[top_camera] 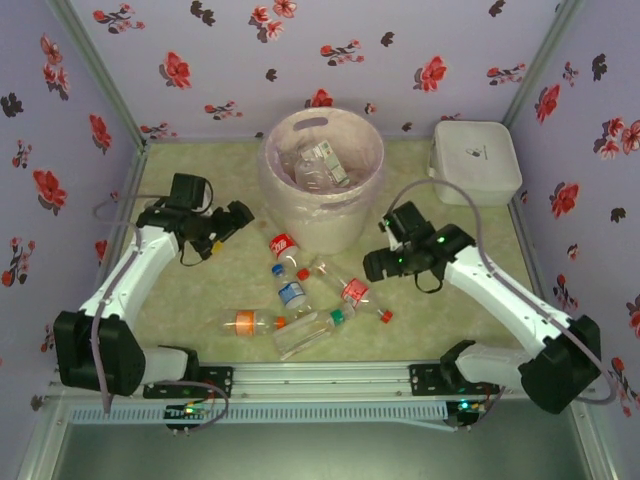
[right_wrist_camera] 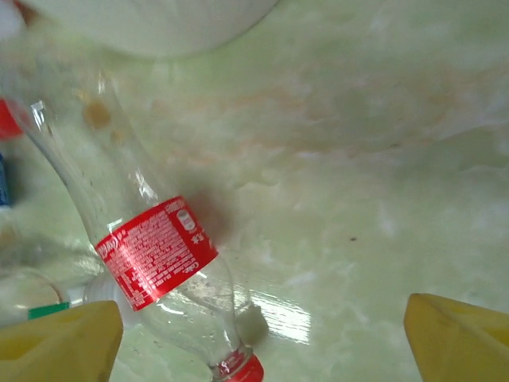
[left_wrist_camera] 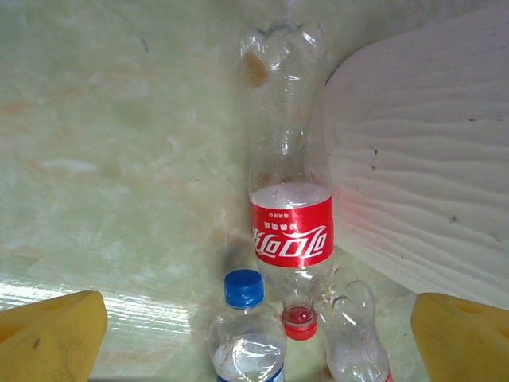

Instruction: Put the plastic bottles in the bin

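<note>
Clear plastic bottles lying clustered mid-table near the front edge, glossy marbled table bare either side, left hand and right hand both spread open, empty, flanking them, round bag-lined bin just behind, crumpled bottles inside.

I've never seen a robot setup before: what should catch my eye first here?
Several clear plastic bottles lie scattered on the green table between the left arm and right arm. Behind them stands a big pale bin, more bottles already inside. Red and black flowers dot the lilac walls.
</note>
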You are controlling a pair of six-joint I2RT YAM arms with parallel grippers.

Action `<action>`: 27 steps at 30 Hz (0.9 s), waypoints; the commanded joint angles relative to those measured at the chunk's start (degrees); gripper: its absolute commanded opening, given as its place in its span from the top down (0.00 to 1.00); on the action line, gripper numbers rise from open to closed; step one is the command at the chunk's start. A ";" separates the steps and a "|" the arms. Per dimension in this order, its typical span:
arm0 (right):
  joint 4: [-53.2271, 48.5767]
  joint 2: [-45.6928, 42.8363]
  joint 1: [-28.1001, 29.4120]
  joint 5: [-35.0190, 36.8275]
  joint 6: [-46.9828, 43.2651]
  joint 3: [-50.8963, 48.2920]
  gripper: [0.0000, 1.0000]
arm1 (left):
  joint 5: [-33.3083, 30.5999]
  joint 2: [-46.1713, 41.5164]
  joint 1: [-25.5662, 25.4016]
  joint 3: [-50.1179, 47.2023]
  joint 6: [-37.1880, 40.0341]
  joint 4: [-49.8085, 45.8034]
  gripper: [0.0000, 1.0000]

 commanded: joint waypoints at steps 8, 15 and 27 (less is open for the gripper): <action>22.54 14.98 3.14 -10.07 -0.44 -5.14 0.00 | 3.80 2.57 0.38 -0.90 -5.44 8.63 0.02; 23.41 20.46 3.64 -12.42 -0.65 -4.35 0.01 | 3.77 4.74 0.34 1.41 -5.50 10.03 0.03; 16.90 20.15 3.54 -9.43 -2.26 -1.98 0.31 | 6.01 6.81 1.08 5.43 -6.12 12.02 0.03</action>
